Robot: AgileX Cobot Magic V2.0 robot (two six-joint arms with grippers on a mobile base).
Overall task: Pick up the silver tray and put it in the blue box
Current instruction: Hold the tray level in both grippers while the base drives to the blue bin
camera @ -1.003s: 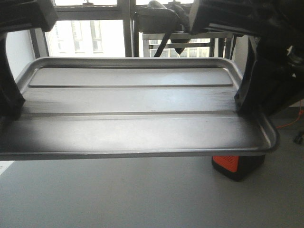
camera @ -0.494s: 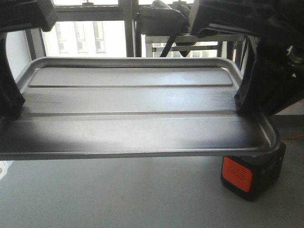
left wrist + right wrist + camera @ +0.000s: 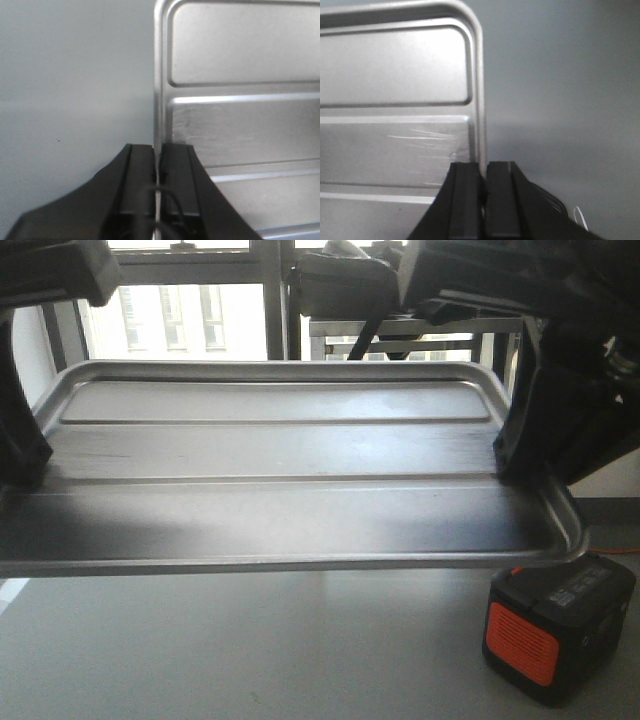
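Silver tray: held level, centre frame, off the floor.
Left hand: pinching the left rim.
Right hand: pinching the opposite rim, balancing the load.

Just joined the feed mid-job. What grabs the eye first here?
The silver tray fills the front view, held in the air. The left end effector pinches its left rim and the right end effector pinches its right rim. Below the tray's right corner, a black box with an orange panel sits on the grey surface.
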